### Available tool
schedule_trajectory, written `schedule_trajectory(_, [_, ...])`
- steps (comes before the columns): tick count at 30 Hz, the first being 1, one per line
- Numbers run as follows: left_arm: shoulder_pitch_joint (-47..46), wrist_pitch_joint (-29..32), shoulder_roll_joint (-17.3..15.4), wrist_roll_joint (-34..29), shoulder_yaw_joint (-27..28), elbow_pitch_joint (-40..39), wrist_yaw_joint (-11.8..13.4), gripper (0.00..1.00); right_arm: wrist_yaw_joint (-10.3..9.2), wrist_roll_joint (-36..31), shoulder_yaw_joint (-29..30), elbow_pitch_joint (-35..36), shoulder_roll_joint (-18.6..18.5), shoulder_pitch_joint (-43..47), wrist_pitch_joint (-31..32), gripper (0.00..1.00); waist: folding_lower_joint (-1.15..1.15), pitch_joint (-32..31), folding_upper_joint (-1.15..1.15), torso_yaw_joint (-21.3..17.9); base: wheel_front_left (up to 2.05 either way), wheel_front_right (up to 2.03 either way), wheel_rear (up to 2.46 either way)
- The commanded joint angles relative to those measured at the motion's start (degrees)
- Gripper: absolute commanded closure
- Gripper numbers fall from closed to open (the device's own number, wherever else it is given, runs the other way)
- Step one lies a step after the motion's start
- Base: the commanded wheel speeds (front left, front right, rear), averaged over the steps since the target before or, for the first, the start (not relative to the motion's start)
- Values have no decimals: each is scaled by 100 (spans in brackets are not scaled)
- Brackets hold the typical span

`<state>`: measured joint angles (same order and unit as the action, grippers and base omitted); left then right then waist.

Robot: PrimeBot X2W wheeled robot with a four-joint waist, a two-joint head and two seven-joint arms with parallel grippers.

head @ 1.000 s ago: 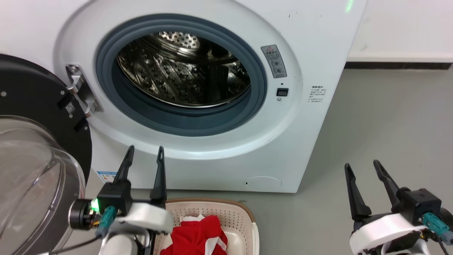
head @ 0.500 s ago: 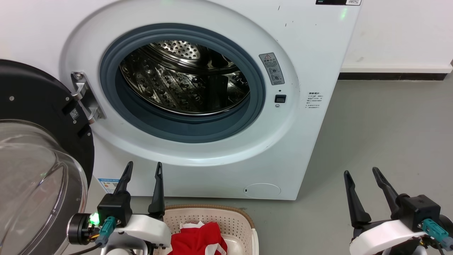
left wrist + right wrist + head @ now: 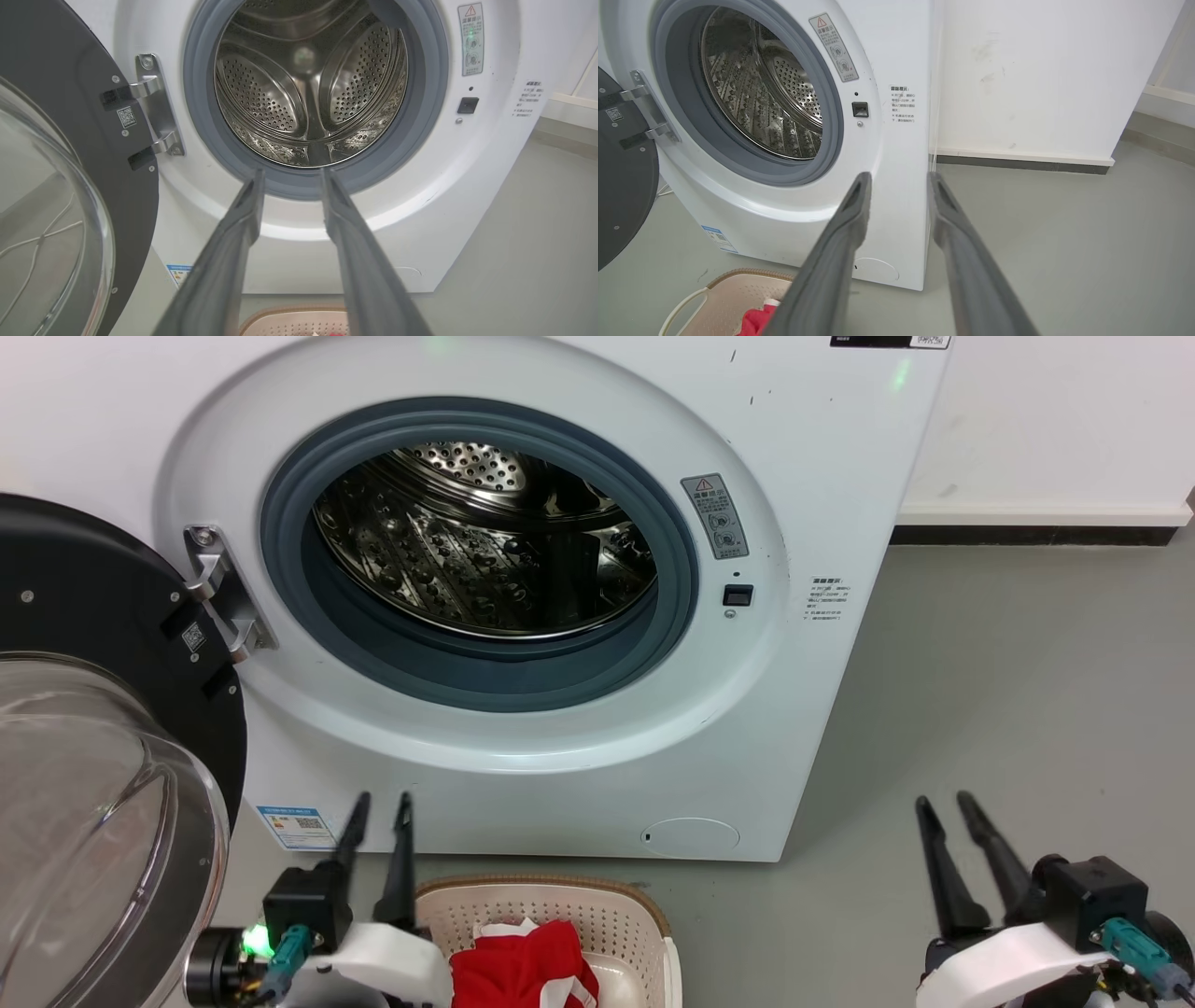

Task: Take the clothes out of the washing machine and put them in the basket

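The white washing machine (image 3: 822, 476) has its porthole open, and its steel drum (image 3: 485, 541) shows bare perforated metal with no fabric in sight. Below it, the cream basket (image 3: 607, 910) stands on the floor with red clothes (image 3: 523, 966) with white trim lying inside. My left gripper (image 3: 381, 800) hangs open at the basket's left rim, fingers pointing up toward the washer front. My right gripper (image 3: 943, 801) is open over the floor to the right, well clear of the machine. In the left wrist view the left gripper (image 3: 290, 172) faces the drum (image 3: 308, 93).
The washer's black-framed glass door (image 3: 103, 728) stands swung open at the left, close beside my left arm. Grey floor (image 3: 1027, 709) stretches to the right of the machine, up to a white wall with a dark skirting (image 3: 1027, 535).
Both grippers have sunk lower in the head view and their fingers have drawn closer together. The head camera tilted slightly early on, shifting the washer down in the picture.
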<state>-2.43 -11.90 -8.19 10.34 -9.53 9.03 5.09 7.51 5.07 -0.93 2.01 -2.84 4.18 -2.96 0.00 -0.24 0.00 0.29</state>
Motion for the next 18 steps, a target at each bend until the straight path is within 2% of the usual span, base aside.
schedule_trajectory(1, [15,12,7,12,4,30,-5,100,0,13,-6,-28,0,6,-3,100,0,0,0,0,0,0,0])
schedule_trajectory(18, [-70,419,121,1764,359,163,-275,100,0,2011,9,-373,-113,-217,83,100,0,6,0,-4,0,0,0])
